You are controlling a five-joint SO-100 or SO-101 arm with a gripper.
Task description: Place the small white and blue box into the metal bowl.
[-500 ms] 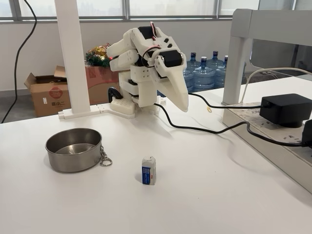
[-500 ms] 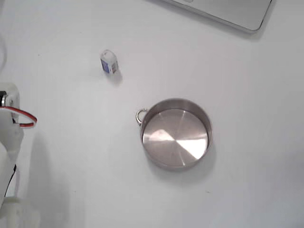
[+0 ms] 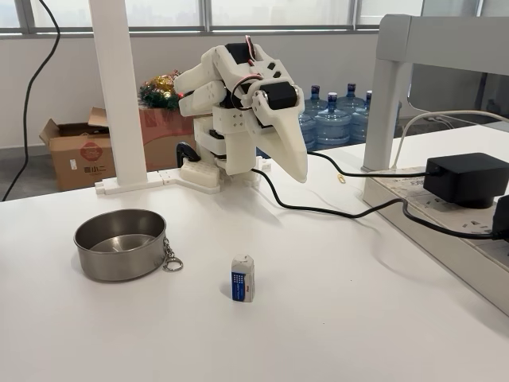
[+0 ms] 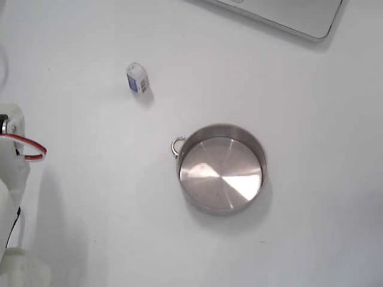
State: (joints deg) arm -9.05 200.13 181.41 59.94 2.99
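The small white and blue box (image 3: pixel 242 278) stands upright on the white table, near the front and a little right of the metal bowl (image 3: pixel 119 267). The bowl is empty, and a keyring chain (image 3: pixel 172 259) hangs from its rim on the box's side. In the fixed view from above, the box (image 4: pixel 137 78) lies up and to the left of the bowl (image 4: pixel 222 127). My white arm is folded at the back of the table. Its gripper (image 3: pixel 296 171) points down, shut and empty, low over the table behind the box. Part of the arm with a red wire (image 4: pixel 12 161) shows at the left edge.
A black cable (image 3: pixel 318 208) runs from the arm's base to a black power adapter (image 3: pixel 465 177) on a white strip at the right. A white post (image 3: pixel 119 87) stands behind the bowl. A laptop corner (image 4: pixel 287 15) lies at the top of the fixed view from above.
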